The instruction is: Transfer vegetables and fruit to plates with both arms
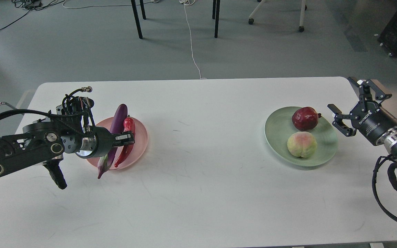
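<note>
Eggplant (pixel 115 132) and chili (pixel 126 143) lie lengthwise on pink plate (pixel 141 141), tips toward near desk edge. Left fingers (pixel 129 137) narrow against chili's middle, hold unclear. Right fingers (pixel 348 103) wide, beside green plate (pixel 277 134) holding pomegranate (pixel 304 119), peach (pixel 302 144).

A white rectangular table (pixel 198 193) with rounded corners carries the scene, its top marked by faint scuffs and scratches. Two round plates rest directly on it, well apart. The pale pink plate (pixel 140 146) sits toward the left side, the pale mint green plate (pixel 277 129) toward the right. The wide middle stretch between them and the whole near part of the tabletop are bare white surface.
</note>
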